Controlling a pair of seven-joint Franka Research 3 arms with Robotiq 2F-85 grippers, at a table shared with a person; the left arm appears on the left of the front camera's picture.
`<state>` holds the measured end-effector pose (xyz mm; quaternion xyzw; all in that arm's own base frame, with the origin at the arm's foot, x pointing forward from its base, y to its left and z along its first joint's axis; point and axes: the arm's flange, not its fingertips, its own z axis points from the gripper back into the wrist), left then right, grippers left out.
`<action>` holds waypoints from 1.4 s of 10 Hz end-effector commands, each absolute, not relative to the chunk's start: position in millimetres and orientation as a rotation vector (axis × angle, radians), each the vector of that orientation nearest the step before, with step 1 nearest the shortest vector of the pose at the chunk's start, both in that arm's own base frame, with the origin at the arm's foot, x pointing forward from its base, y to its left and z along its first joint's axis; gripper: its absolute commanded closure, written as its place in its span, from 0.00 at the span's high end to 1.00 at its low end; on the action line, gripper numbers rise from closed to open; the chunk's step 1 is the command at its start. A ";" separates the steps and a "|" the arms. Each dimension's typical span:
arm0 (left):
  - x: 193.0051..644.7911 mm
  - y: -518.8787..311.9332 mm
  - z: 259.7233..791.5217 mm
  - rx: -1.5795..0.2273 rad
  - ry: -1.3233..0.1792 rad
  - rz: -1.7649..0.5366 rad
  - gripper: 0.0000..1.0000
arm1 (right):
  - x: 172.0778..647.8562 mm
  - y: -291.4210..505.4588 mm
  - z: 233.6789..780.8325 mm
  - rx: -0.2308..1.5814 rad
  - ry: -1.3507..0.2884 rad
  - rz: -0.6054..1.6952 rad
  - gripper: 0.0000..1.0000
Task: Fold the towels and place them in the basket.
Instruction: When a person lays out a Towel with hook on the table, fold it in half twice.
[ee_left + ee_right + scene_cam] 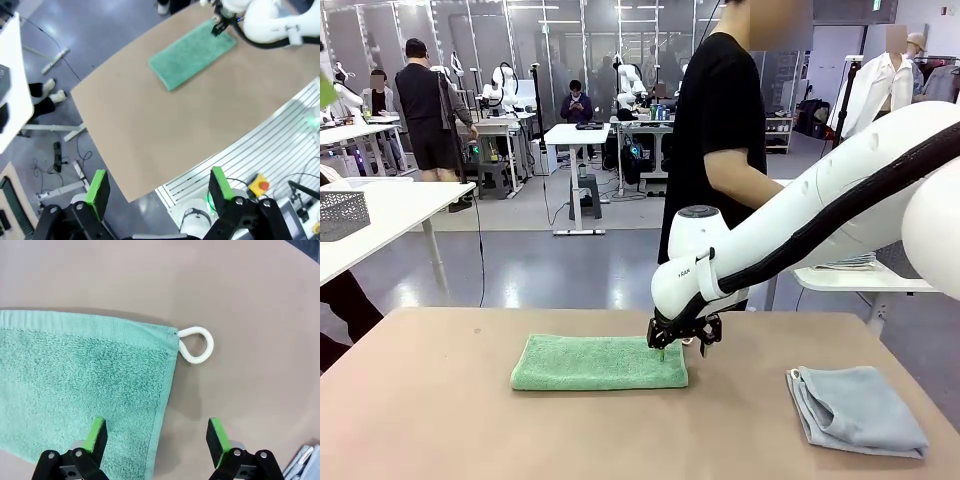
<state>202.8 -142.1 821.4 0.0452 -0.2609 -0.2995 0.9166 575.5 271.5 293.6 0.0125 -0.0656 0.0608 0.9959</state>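
At right end of green towel point(598, 362): your right gripper point(157, 432), jaws spread astride its edge.
Left gripper point(160, 185): spread, high above table point(150, 135).

I see bare table point(420, 400) left of green towel point(599, 362); R arm point(790, 225) blocks mid-right, grey towel point(860, 408) near right corner.

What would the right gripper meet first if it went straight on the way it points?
The mint green towel: the right gripper points down at its short edge, open jaws straddling it, so one finger would land on terry, the other on bare table beside the white loop. Gap above it unclear.
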 end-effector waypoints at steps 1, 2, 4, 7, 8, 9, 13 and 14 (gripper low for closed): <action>188.0 -127.7 815.9 0.055 -0.589 -0.573 1.00 | 574.3 273.5 286.8 0.024 -0.149 0.084 1.00; 187.4 -123.0 815.4 0.036 -0.611 -0.558 1.00 | 574.5 273.9 284.7 0.028 -0.145 0.083 1.00; 190.3 -133.4 825.0 0.086 -0.562 -0.605 1.00 | 574.1 274.0 283.2 0.041 -0.138 0.077 0.58; 190.3 -133.4 825.0 0.086 -0.562 -0.605 1.00 | 574.0 272.5 279.2 0.059 -0.108 0.061 0.00; 190.3 -133.4 825.0 0.086 -0.562 -0.605 1.00 | 573.5 272.7 278.4 0.061 -0.103 0.060 0.00; 190.3 -133.4 825.0 0.086 -0.562 -0.605 1.00 | 573.2 272.8 278.1 0.062 -0.099 0.058 0.04; 190.3 -133.4 825.0 0.086 -0.562 -0.605 1.00 | 571.0 269.1 280.2 0.082 -0.102 0.058 0.00; 190.3 -133.4 825.0 0.086 -0.562 -0.605 1.00 | 570.3 266.9 281.8 0.085 -0.105 0.058 0.00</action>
